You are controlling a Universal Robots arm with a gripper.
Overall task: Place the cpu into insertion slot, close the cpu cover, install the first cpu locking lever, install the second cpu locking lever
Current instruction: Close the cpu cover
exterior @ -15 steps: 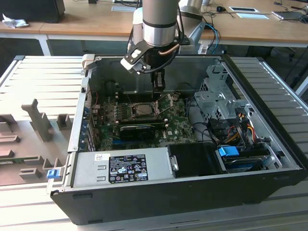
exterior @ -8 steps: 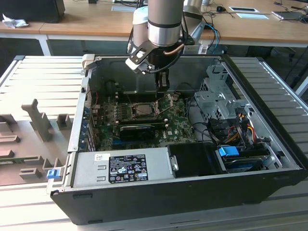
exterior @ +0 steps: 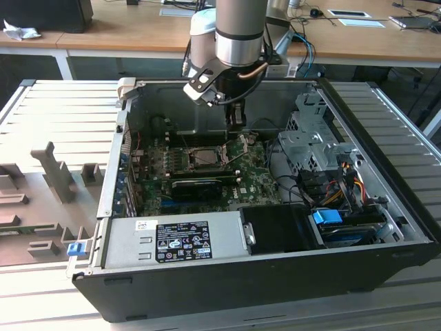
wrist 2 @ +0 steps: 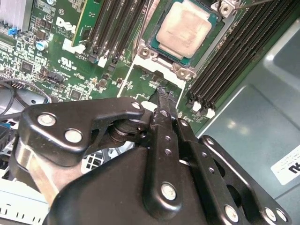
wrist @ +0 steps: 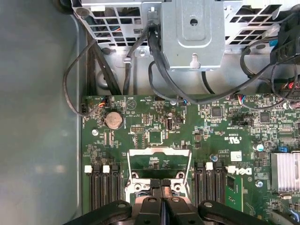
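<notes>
Nearest, in both wrist views: gripper pinched fully together, holding nothing, tips poised over the cpu cover; contact impossible to judge. Cover standing open, leaning back from the socket, free edge pointing away from the cpu, square window framing bare green circuit board behind.

Just beyond, in the second wrist view: cpu lying flat in the insertion slot, pale metal face up. Square, so no long axis to speak of, edges running parallel to the black memory slots on either side. Slot seated nearer the board's far edge than its near one in the exterior view, about midway across.

By these signs, step one done, cover not yet closed, both lever steps judged still ahead.
</notes>
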